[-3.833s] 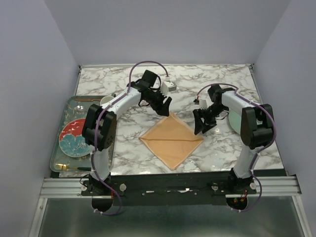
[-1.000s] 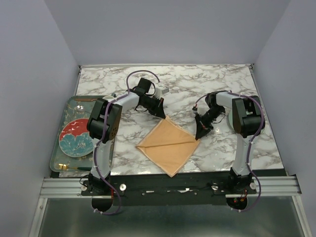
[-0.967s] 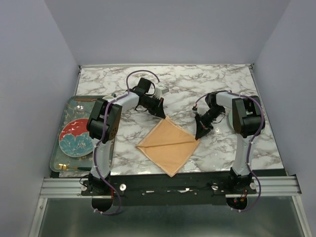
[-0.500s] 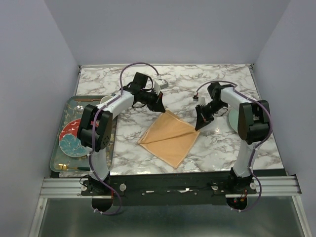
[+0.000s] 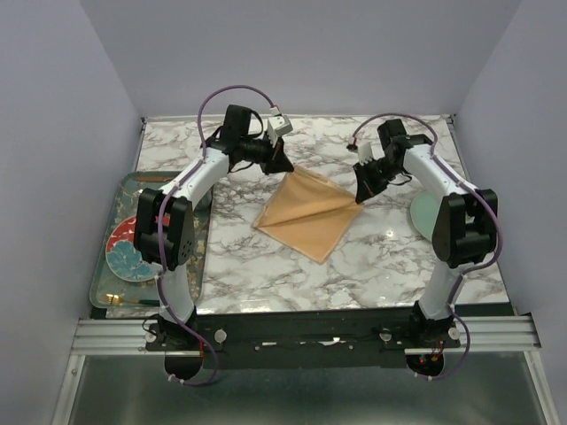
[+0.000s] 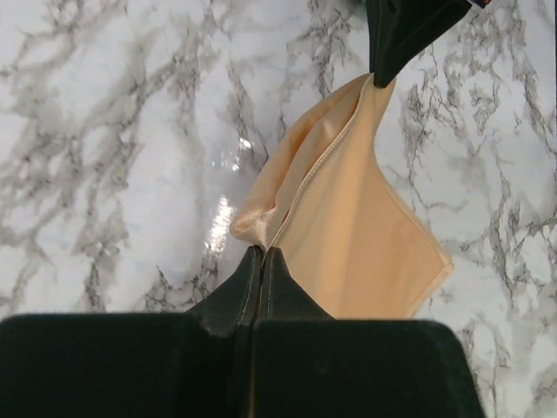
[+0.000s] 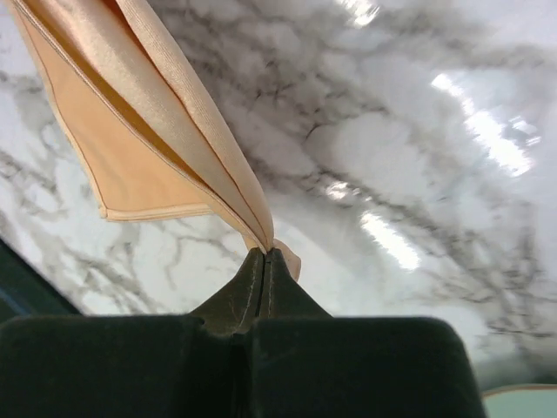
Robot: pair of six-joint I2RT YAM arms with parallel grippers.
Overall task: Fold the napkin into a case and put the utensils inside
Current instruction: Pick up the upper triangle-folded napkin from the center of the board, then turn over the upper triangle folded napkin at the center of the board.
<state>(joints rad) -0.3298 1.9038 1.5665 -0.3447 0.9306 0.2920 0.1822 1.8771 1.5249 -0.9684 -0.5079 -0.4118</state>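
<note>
From above, both arms are reaching out over the marble table towards its far half. The left arm is stretching long from its base, its forearm slanting away and inward, with the wrist turned towards the middle. The left gripper is pinching one corner of the napkin, jaws pressed together on the cloth. The right arm is bending at a high elbow and angling its forearm back inward. The right gripper is clamping the neighbouring corner, jaws likewise closed. The napkin is hanging between the two grippers, sagging below them with its near part lying on the table. Far out to the left of the left gripper a tray is holding a red and blue plate, with a glint of gold at its near edge that may be the utensils; I cannot tell for sure. Just outside the right gripper a pale green plate is sitting.

From the left wrist, the left gripper is squeezing a folded, shiny corner of the napkin right at its tips. The cloth is running away from it to the right gripper, which is gripping the neighbouring corner.

From the right wrist, the right gripper is nipping a corner, and the napkin is rising up and away to the left in doubled layers.
</note>
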